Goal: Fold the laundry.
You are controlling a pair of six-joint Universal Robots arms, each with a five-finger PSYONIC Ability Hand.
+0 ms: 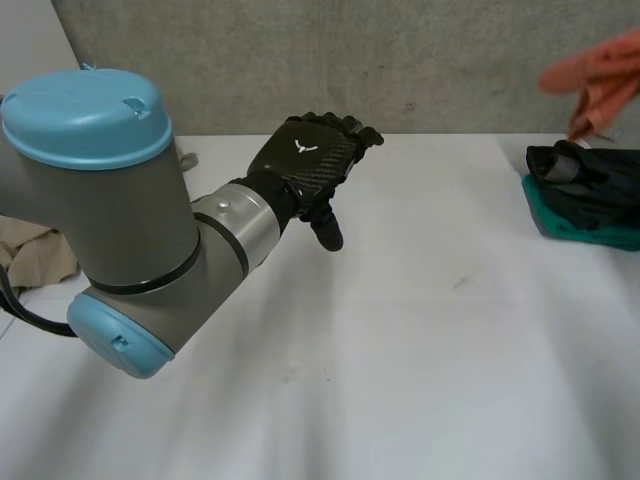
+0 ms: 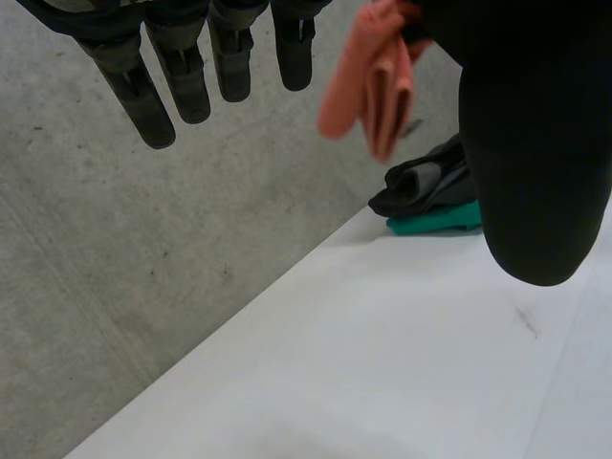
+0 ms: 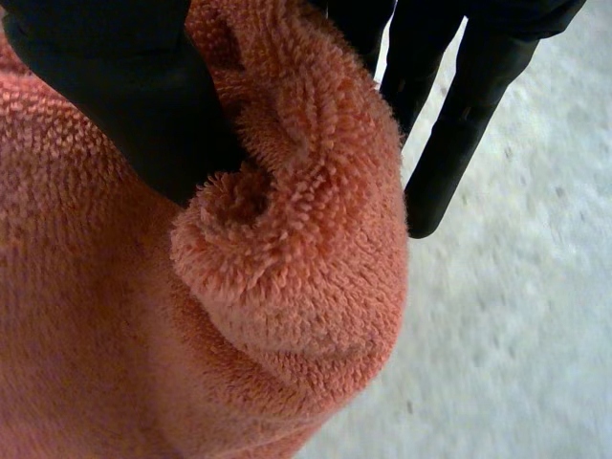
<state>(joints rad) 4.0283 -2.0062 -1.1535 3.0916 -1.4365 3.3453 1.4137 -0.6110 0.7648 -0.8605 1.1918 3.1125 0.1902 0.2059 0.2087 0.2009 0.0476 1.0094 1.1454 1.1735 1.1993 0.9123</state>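
Orange towel near dark clothes pile

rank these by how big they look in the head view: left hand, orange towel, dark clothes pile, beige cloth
1. left hand and dark clothes pile, too close to separate
2. orange towel, cut by the frame edge
3. beige cloth, partly behind the left arm

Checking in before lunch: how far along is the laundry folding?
Done, perhaps: a dark and teal stack sits at the table's right edge. In hand: the right hand pinches an orange towel, held above the table; the left hand hangs open, empty. Left: folding that towel, plus a beige cloth beside the left arm.
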